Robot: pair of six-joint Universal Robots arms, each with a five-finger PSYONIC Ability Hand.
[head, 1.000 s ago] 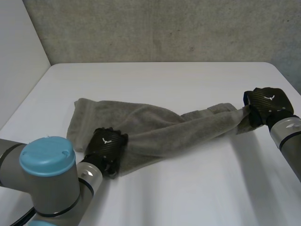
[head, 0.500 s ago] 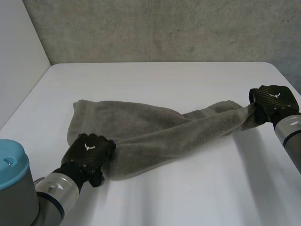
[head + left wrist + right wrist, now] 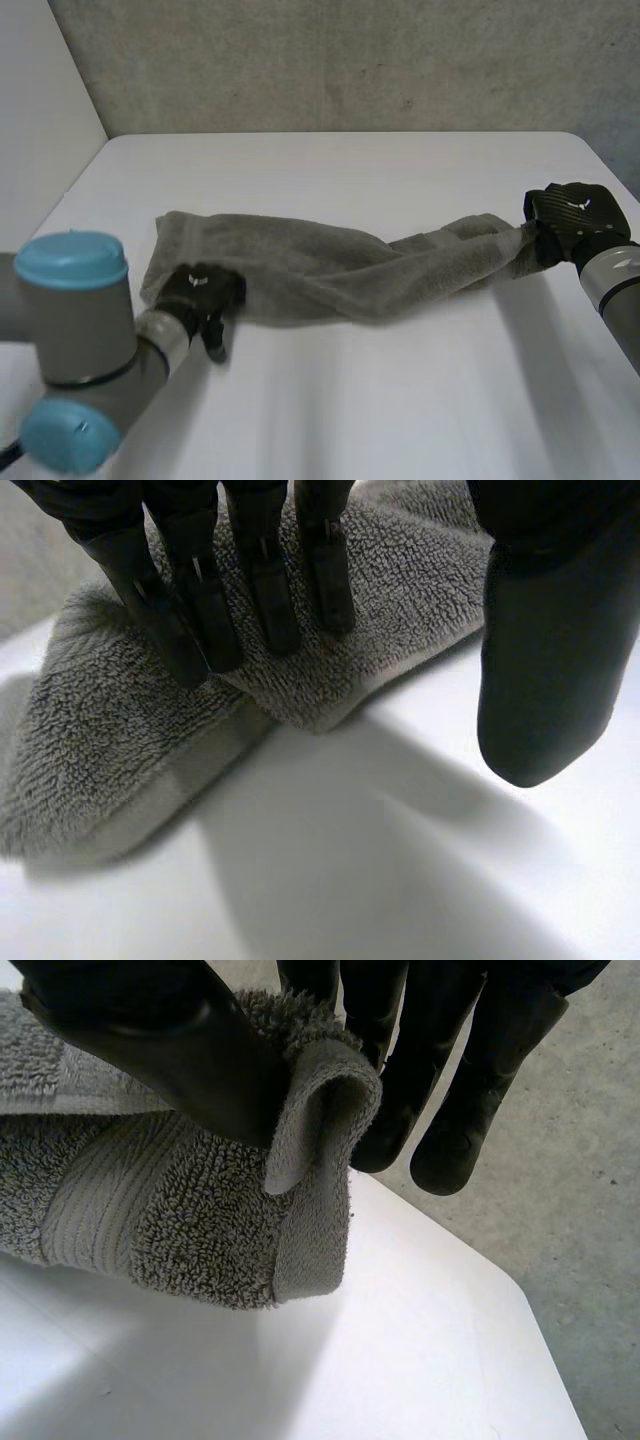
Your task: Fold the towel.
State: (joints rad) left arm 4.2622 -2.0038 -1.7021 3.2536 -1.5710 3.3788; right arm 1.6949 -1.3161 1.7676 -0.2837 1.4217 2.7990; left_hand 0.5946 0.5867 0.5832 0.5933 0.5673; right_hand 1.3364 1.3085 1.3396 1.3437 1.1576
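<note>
Towel (image 3: 330,275), grey and bunched, lies across my white desk (image 3: 400,400) from near left to far right, where I see the right hand (image 3: 570,215) pinching its right end against the thumb, while the left hand (image 3: 200,295) presses straight fingers (image 3: 265,590) onto its near-left edge, thumb clear.

We see a white table (image 3: 400,400) with rounded far corners, behind it a rough grey concrete wall (image 3: 350,60), at our left a plain white wall (image 3: 40,100)
</note>
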